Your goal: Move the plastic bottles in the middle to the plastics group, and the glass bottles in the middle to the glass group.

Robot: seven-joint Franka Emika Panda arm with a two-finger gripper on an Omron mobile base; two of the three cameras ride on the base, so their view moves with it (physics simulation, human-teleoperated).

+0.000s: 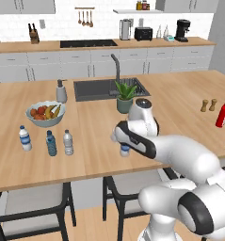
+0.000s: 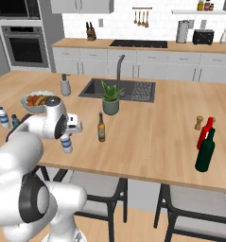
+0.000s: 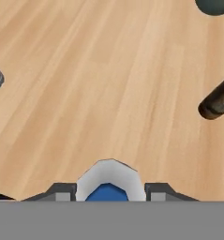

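Observation:
My gripper (image 2: 67, 140) is shut on a small clear plastic bottle with a blue label (image 2: 66, 144), near the counter's front edge. In the hand view that bottle (image 3: 108, 187) sits between the two fingertips. Whether it rests on the wood or hangs just above it, I cannot tell. The slim amber glass bottle (image 2: 101, 127) stands upright a little to the right. At far left stands the plastics group: a clear labelled bottle (image 1: 24, 138), a blue-tinted one (image 1: 51, 143) and a greyish clear one (image 1: 68, 142). The glass group, a red bottle (image 2: 205, 132) and a dark green bottle (image 2: 205, 151), stands at far right.
A fruit bowl (image 1: 44, 113) and a soap dispenser (image 1: 61, 92) stand behind the plastics group. A potted plant (image 1: 125, 98) sits in front of the sink (image 1: 97, 89). Two wooden shakers (image 1: 208, 105) stand by the red bottle. Chairs (image 1: 34, 202) are tucked under the counter's front edge.

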